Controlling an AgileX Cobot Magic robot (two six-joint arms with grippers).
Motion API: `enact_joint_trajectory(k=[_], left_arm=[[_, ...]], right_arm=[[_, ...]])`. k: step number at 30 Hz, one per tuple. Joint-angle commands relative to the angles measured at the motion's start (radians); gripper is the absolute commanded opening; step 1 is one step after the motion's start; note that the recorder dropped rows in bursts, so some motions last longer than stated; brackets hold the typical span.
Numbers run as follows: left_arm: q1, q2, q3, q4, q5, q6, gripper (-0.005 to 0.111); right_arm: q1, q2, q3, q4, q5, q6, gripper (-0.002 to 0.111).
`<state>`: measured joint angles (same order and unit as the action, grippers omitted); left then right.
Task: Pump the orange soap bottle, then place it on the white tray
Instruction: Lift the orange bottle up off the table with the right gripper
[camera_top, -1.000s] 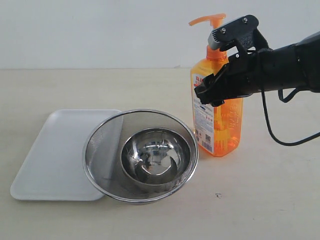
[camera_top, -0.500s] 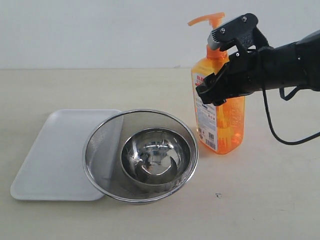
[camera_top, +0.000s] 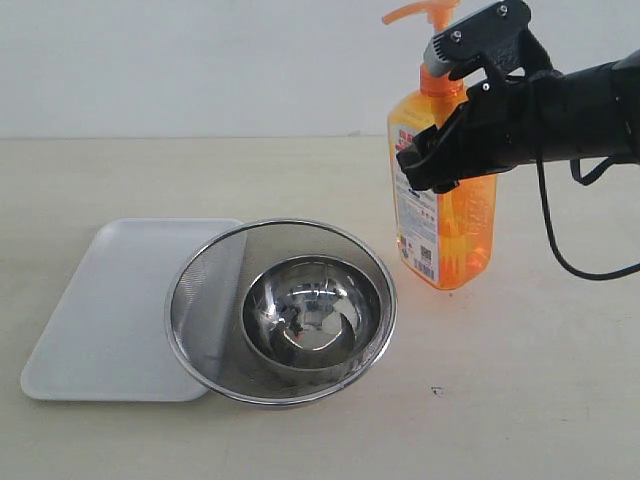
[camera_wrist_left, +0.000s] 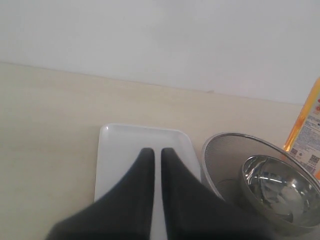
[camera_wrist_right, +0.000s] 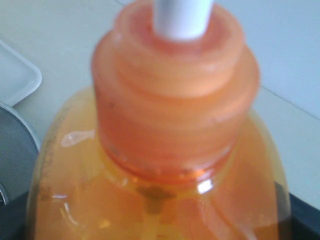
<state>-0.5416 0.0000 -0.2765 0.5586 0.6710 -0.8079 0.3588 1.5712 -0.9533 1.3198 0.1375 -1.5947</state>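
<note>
The orange soap bottle (camera_top: 452, 235) is held upright to the right of the bowls, its base lifted slightly off the table. My right gripper (camera_top: 450, 110) is shut on its shoulder, one finger on each side, just under the pump head. The right wrist view is filled by the orange soap bottle's collar (camera_wrist_right: 170, 100) and white stem. The white tray (camera_top: 110, 300) lies flat at the left. My left gripper (camera_wrist_left: 156, 152) is shut and empty, held short of the white tray (camera_wrist_left: 120, 150), pointing toward it. The left gripper does not show in the exterior view.
A round steel mesh strainer (camera_top: 205, 290) overlaps the tray's right edge and holds a shiny steel bowl (camera_top: 312, 310). Both sit between the tray and the bottle. A black cable (camera_top: 560, 250) hangs below the right arm.
The right gripper has lifted the bottle and carried it slightly to the right. Tray and bowls have not moved.
</note>
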Motion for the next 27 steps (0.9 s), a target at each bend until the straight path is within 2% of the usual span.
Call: enact_joint_trajectory(k=[1,12,27], left_arm=[[0.002,0.0,0.004,0.007,-0.017,-0.007,0.005],[0.002,0.0,0.004,0.0,-0.017,-0.007,0.005],[0.002,0.0,0.004,0.0,-0.018,-0.007,0.005]], right_arm=[[0.0,-0.027,-0.016,0.0,-0.014,-0.023,0.0],[0.0,-0.027,-0.02,-0.002,-0.011,-0.036,0.0],[0.0,-0.027,-0.111,-0.002,0.023,-0.026,0.0]])
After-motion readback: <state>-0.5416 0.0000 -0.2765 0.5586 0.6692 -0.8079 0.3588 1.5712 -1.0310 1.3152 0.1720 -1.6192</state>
